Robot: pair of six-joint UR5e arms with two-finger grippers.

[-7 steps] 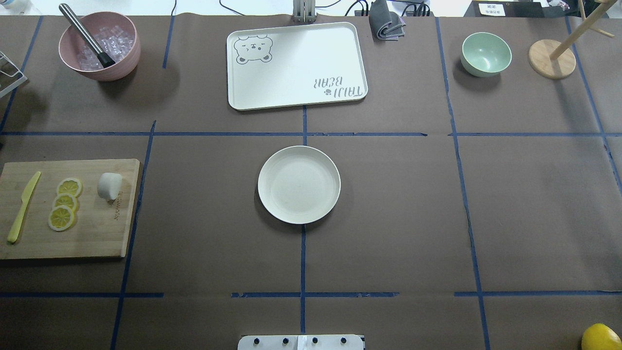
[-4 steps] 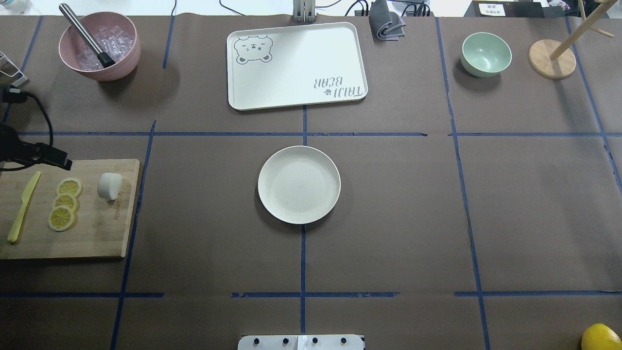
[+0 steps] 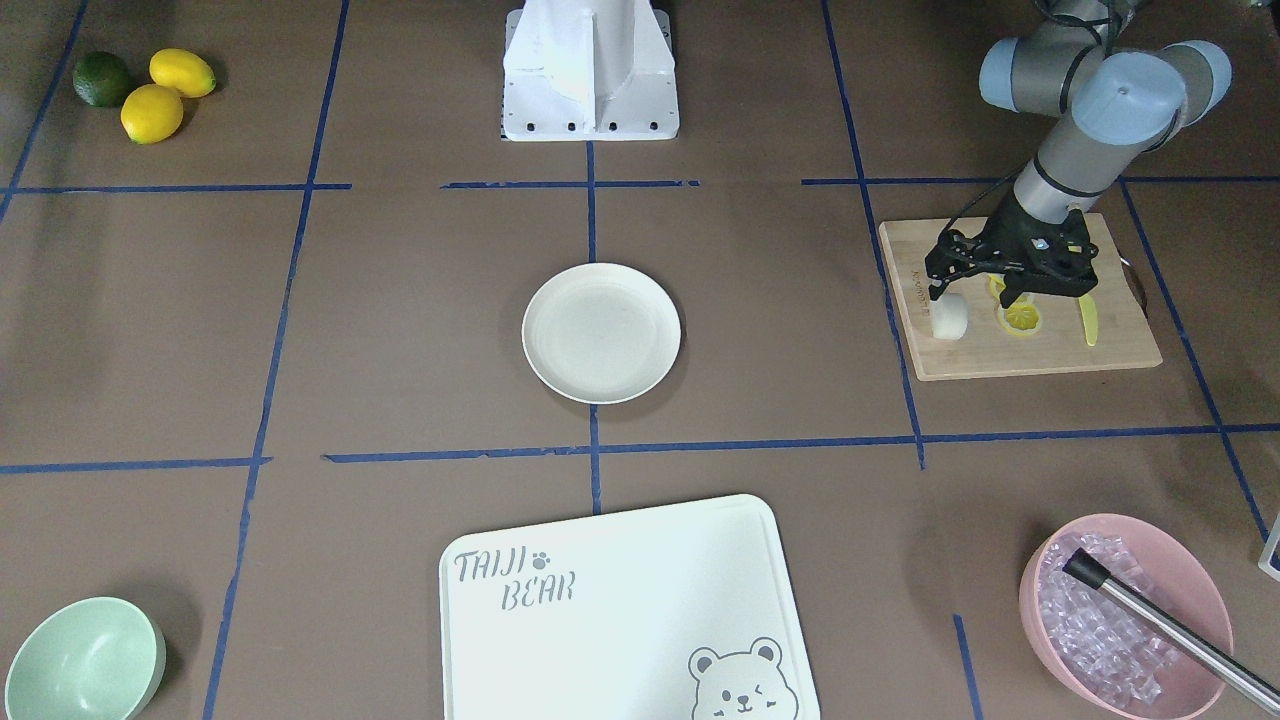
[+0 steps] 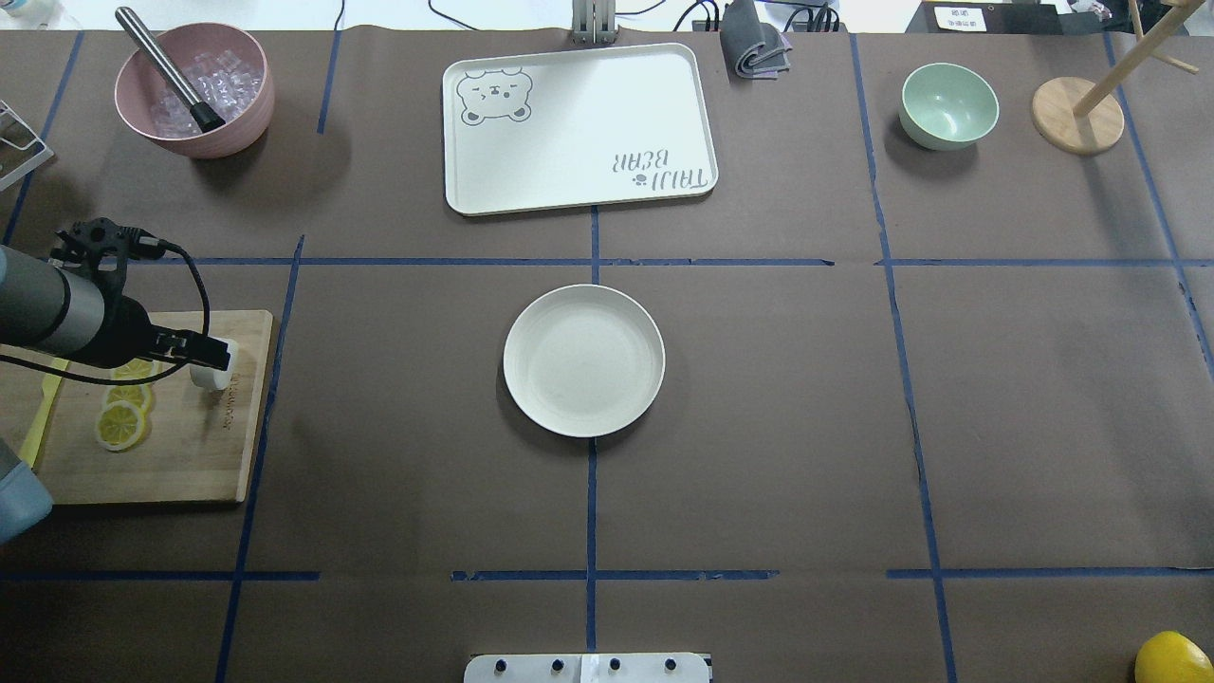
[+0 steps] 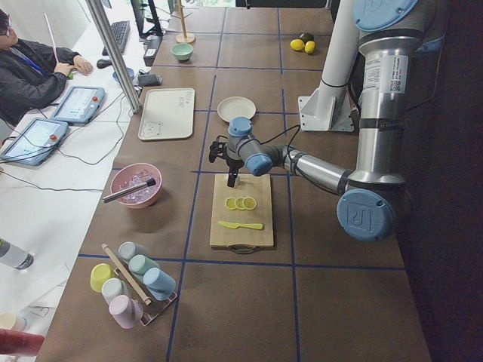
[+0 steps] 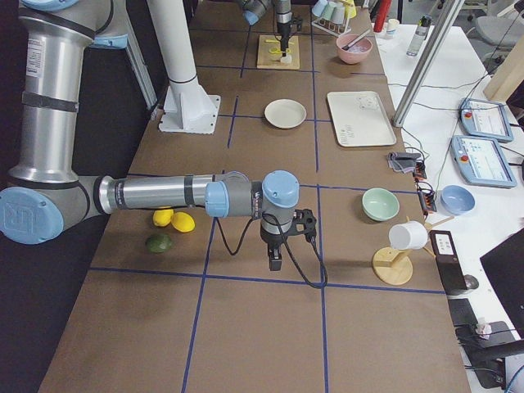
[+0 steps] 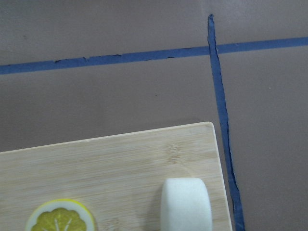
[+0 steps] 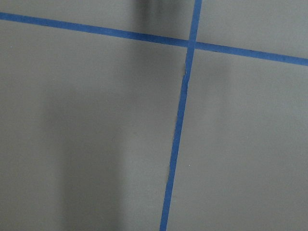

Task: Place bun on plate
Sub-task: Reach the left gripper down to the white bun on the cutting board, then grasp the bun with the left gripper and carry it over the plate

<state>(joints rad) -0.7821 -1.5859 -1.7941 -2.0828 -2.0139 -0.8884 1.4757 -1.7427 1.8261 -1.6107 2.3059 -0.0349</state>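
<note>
One left gripper (image 3: 975,294) hung wide open, empty, above the bun (image 3: 949,319) on the cutting board (image 3: 1000,356), likely readying a grasp; the plate (image 3: 601,333) sat well off that board.

"TAIJI BEAR": grey capitals in two lines, with a small paw print after TAIJI, in one corner of the white tray (image 3: 620,620). It reads upright in the front-facing view and upside down in the overhead view.

Wooden cutting board (image 4: 190,455): a short engraved line runs along the edge just beside the bun (image 4: 205,379). Too small to read.

White card (image 4: 960,17) at the far table edge: dark print, illegible.

White sticker (image 5: 391,73) on the left arm (image 5: 370,136): print, illegible.
</note>
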